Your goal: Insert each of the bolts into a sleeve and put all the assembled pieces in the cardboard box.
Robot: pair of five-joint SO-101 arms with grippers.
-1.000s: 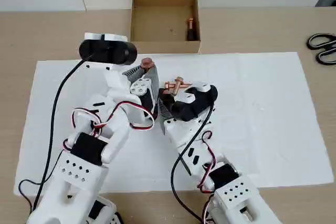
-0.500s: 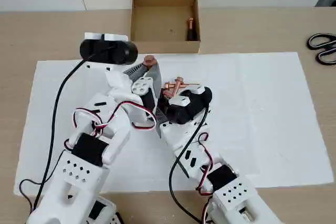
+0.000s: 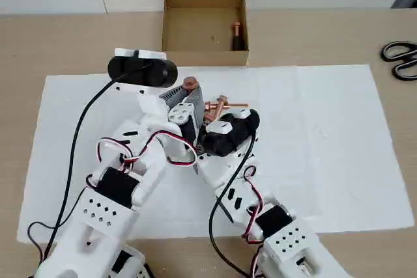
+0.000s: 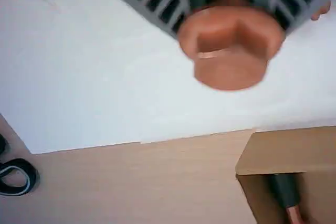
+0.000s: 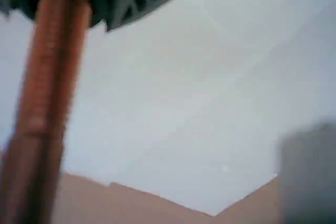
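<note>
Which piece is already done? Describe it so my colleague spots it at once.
Find the cardboard box at the far edge of the table, beyond the white sheet. Against its inner right wall lies the finished piece: a black sleeve with a copper bolt poking out. It is the only piece inside the box; nothing grips it.

High camera overlooks table [image 3: 65,37]; close wrist cameras share its white sheet [image 5: 210,103], left also the cardboard box [image 4: 283,150]
</note>
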